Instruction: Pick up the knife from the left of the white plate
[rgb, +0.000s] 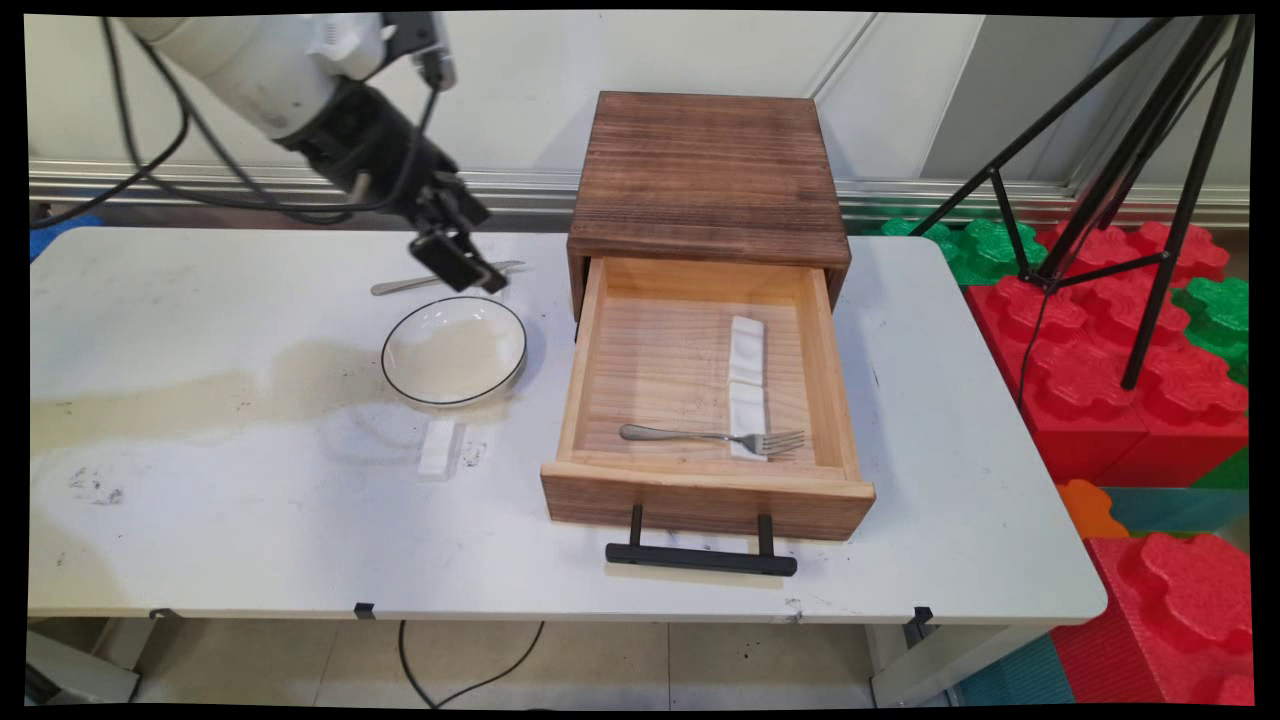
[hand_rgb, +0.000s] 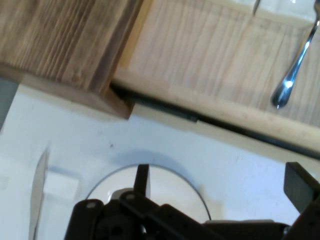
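Note:
My black gripper (rgb: 466, 268) hangs open above the far rim of a white plate with a dark edge (rgb: 453, 349), left of an open wooden drawer (rgb: 590, 380). A table knife (rgb: 440, 279) lies on the table just behind the plate, under the hand. In the hand view the two fingers (hand_rgb: 142, 180) stand wide apart with nothing between them, over the plate (hand_rgb: 170, 182); the knife (hand_rgb: 37, 195) is at the left. A fork (rgb: 715, 437) lies in the drawer near its front, resting across a white block (rgb: 746, 408); its handle (hand_rgb: 292, 75) shows in the hand view.
The drawer is pulled out of a dark wooden cabinet (rgb: 708, 175), its black handle (rgb: 700, 558) toward the table's near edge. A second white block (rgb: 746, 348) lies in the drawer, another (rgb: 438, 448) on the table in front of the plate. A black tripod (rgb: 1130, 200) and red foam blocks (rgb: 1110, 390) stand at the right.

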